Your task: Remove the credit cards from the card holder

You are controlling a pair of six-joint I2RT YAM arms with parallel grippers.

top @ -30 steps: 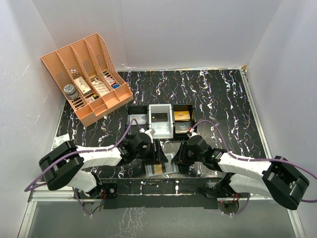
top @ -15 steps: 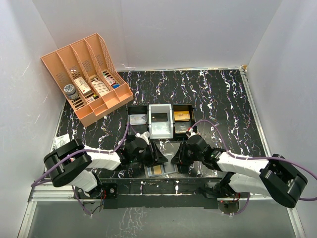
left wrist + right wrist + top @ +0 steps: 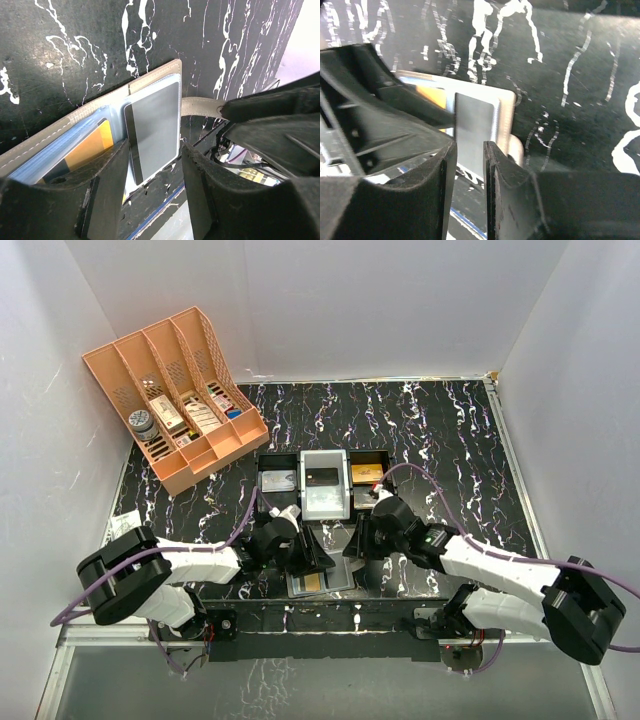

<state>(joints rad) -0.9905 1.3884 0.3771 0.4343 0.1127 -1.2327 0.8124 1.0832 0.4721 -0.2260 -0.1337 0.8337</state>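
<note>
One card holder (image 3: 338,578) at bottom centre of the top view shows two credit cards (image 3: 152,127) — one gold-orange, one grey — while mid-frame sit three trays, one white tray (image 3: 325,503) flanked by two black trays (image 3: 263,475), and upper left stands one peach rack (image 3: 215,453) of four slots.

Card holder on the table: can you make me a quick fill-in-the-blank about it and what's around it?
In the card holder, the card beside the dark grey card is coloured ___. The tray between the two black trays is ___. The peach rack stands at the table's far ___ corner.
Missing: orange; white; left.
</note>
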